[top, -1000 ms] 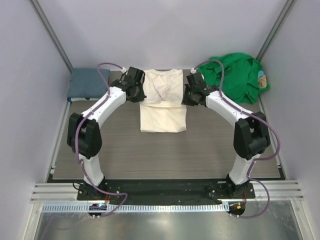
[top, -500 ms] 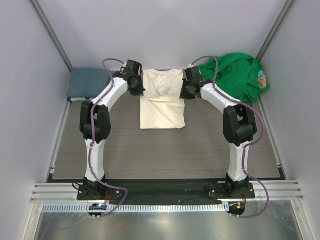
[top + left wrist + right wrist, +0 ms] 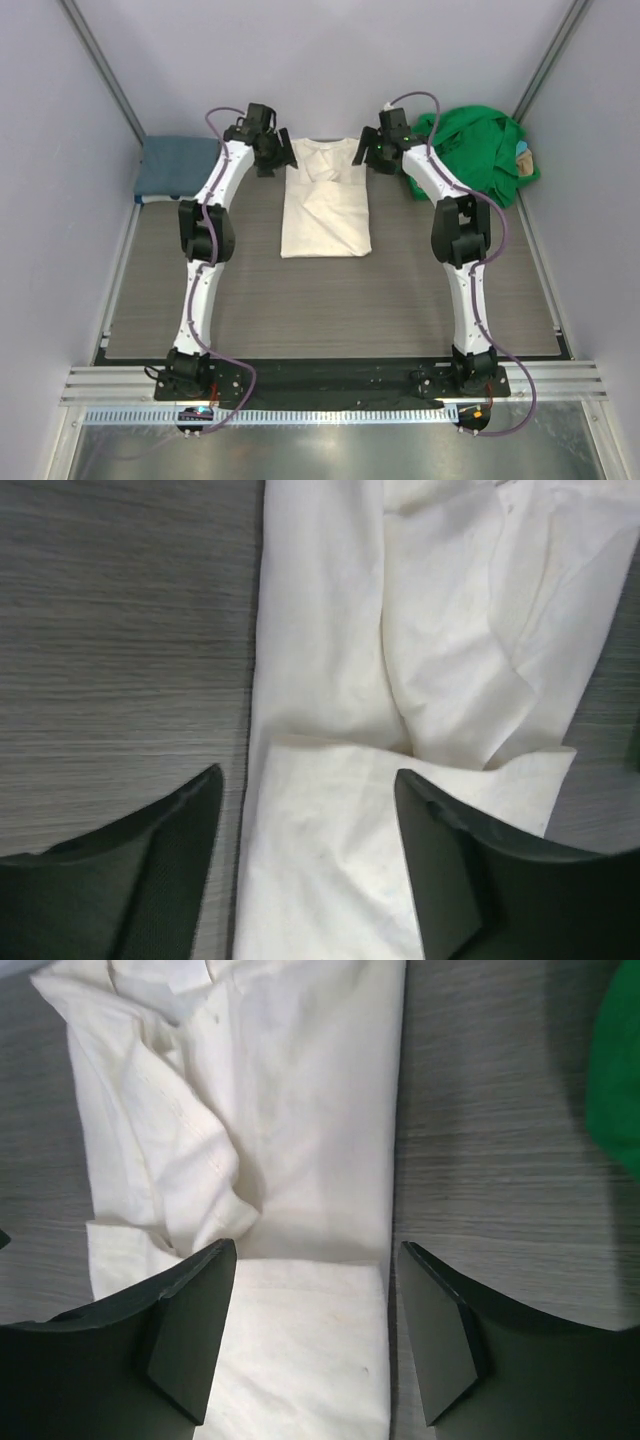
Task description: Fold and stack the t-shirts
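Note:
A cream-white t-shirt (image 3: pixel 325 205) lies as a long folded rectangle in the middle of the table, with its collar end at the far side. My left gripper (image 3: pixel 282 162) hangs open over the shirt's far left edge. My right gripper (image 3: pixel 366 157) hangs open over its far right edge. In the left wrist view the gripper (image 3: pixel 308 780) straddles a folded layer of the cream shirt (image 3: pixel 330 860) without touching it. The right wrist view shows the same: the gripper (image 3: pixel 318 1250) is wide apart above the cream shirt (image 3: pixel 300 1340). A folded slate-blue t-shirt (image 3: pixel 178 165) lies far left.
A crumpled bright green t-shirt (image 3: pixel 470 150) is heaped at the far right, its edge showing in the right wrist view (image 3: pixel 620 1080). A small tan item (image 3: pixel 525 160) sits beside it. Grey walls enclose the table on three sides.
Both arms stretched toward the far edge along the cream shirt's sides. Both grippers went from shut to open and let go of the cloth, which now lies flatter.

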`<state>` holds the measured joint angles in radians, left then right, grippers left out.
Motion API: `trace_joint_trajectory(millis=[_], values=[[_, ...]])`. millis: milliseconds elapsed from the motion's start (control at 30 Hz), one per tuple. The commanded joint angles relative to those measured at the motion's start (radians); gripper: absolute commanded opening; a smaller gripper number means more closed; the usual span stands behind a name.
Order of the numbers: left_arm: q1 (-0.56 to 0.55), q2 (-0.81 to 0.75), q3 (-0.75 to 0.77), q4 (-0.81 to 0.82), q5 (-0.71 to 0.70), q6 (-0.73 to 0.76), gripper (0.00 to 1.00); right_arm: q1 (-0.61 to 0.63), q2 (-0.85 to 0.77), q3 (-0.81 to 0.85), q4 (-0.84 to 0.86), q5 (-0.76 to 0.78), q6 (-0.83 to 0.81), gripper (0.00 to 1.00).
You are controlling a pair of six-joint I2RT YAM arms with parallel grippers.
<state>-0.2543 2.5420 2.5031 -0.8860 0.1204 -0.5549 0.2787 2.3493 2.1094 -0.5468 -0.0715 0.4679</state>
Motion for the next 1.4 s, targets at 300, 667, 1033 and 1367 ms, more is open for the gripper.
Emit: trace_joint_trajectory(millis=[300, 667, 1033, 1367], values=[[0.032, -0.619, -0.760, 0.175, 0.076, -0.066, 0.77, -0.027, -0.530, -0.714, 0.203, -0.200, 0.070, 0.72], [-0.019, -0.931, -1.503, 0.593, 0.125, -0.217, 0.73, -0.007, -0.651, -1.160, 0.432, -0.373, 0.123, 0.66], [-0.089, -0.853, -1.601, 0.717, 0.068, -0.293, 0.69, -0.007, -0.561, -1.168, 0.489, -0.361, 0.117, 0.46], [-0.117, -0.773, -1.597, 0.762, 0.038, -0.310, 0.41, -0.012, -0.524, -1.152, 0.490, -0.361, 0.098, 0.18]])
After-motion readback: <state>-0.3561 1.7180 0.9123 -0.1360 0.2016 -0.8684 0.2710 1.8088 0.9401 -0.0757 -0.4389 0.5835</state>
